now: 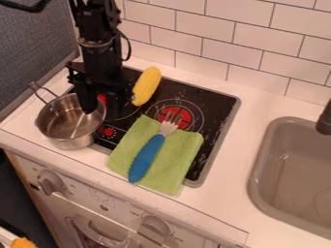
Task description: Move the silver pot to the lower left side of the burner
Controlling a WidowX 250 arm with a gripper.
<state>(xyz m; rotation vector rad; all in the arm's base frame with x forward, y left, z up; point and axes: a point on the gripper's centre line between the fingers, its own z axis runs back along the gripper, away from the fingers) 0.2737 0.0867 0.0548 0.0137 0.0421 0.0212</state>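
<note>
The black gripper [102, 107] hangs from the upper left over the silver pot's right rim. Its fingers are apart, one dipping inside the pot and the other outside it, with some red of the stove visible between them. The silver pot [69, 138] stands upright at the lower left of the black burner top [217, 104], overlapping its left edge and the white counter. The pot's wire handle points to the upper left. Part of its right rim is hidden behind the gripper.
Right of the gripper lies a yellow corn cob [147, 85]. A green cloth [180, 162] covers the stove's front middle, with a blue-handled fork [147, 157] on it. The grey sink [284, 169] is at right; a tiled wall [200, 29] stands behind.
</note>
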